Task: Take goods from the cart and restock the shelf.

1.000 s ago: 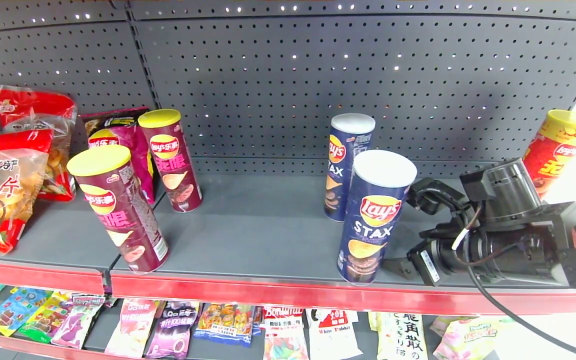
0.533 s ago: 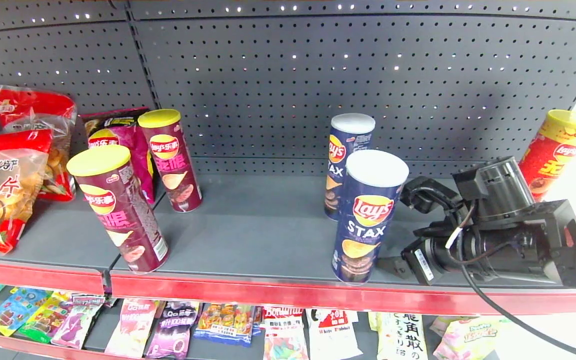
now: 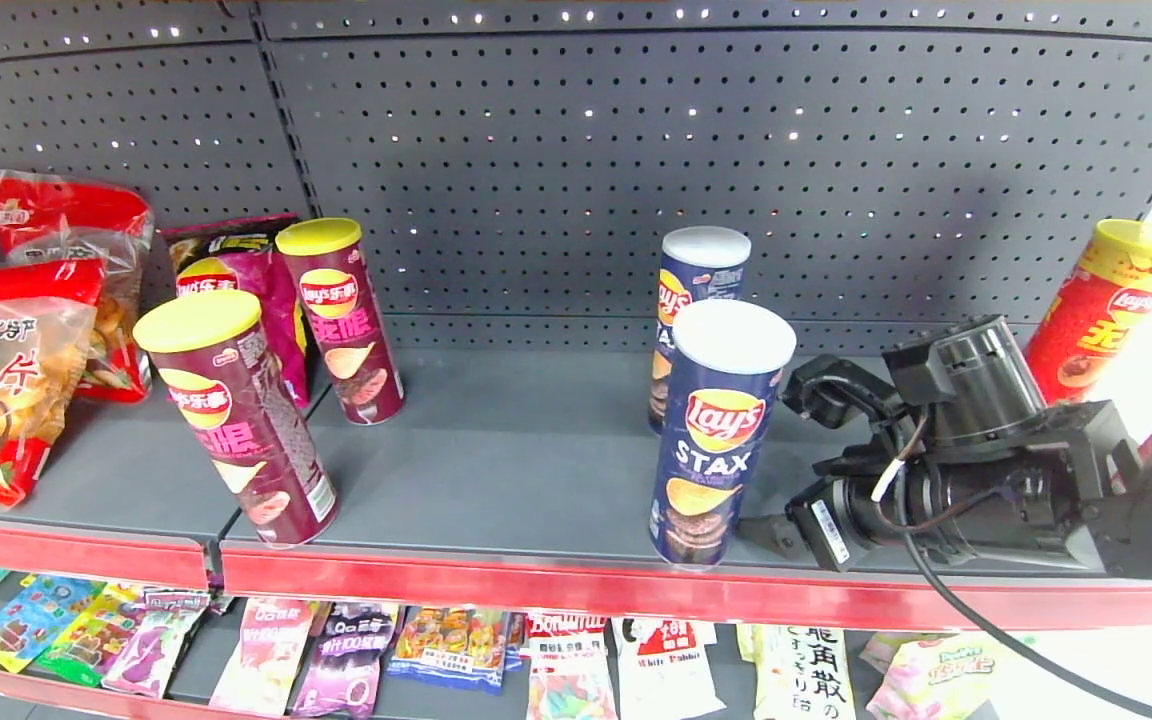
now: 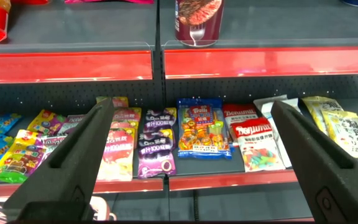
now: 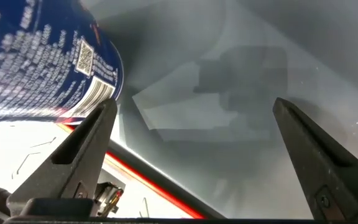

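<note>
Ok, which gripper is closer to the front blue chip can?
Right. The right gripper sits open on the shelf beside the front blue can; the left gripper hangs open lower down, facing the candy bags.

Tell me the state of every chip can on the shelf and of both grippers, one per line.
front blue chip can: standing, lid on
rear blue chip can: standing, lid on
front maroon chip can: standing, yellow lid on
rear maroon chip can: standing, yellow lid on
red chip can: standing, yellow lid on
right gripper: open, holding nothing
left gripper: open, empty
</note>
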`<state>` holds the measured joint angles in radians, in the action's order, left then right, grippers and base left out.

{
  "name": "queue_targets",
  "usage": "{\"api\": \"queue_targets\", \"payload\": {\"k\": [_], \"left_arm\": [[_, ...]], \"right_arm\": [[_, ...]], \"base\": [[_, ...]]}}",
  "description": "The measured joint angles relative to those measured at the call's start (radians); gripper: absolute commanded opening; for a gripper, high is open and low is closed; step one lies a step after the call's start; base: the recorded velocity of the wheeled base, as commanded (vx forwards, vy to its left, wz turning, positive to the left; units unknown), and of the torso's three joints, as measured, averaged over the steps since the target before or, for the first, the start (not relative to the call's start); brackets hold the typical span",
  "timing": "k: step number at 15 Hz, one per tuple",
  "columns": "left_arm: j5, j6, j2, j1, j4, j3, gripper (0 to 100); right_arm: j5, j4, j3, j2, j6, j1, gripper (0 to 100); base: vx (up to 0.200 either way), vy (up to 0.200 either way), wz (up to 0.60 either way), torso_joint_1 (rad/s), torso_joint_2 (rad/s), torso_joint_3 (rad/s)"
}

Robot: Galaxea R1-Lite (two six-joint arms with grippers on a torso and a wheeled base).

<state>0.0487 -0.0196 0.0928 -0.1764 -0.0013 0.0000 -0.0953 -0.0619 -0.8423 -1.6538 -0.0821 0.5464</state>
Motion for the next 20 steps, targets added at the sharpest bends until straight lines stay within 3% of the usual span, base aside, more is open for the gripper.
{"api": "queue_targets", "payload": {"k": [20], "left_arm": [[0.003, 0.000, 0.000, 0.000, 0.000, 0.000, 100]], "right_arm": [[-0.009, -0.001, -0.007, 0.000, 0.003, 0.029, 100]], "base": [[0.000, 0.000, 0.00, 0.000, 0.00, 0.000]]}}
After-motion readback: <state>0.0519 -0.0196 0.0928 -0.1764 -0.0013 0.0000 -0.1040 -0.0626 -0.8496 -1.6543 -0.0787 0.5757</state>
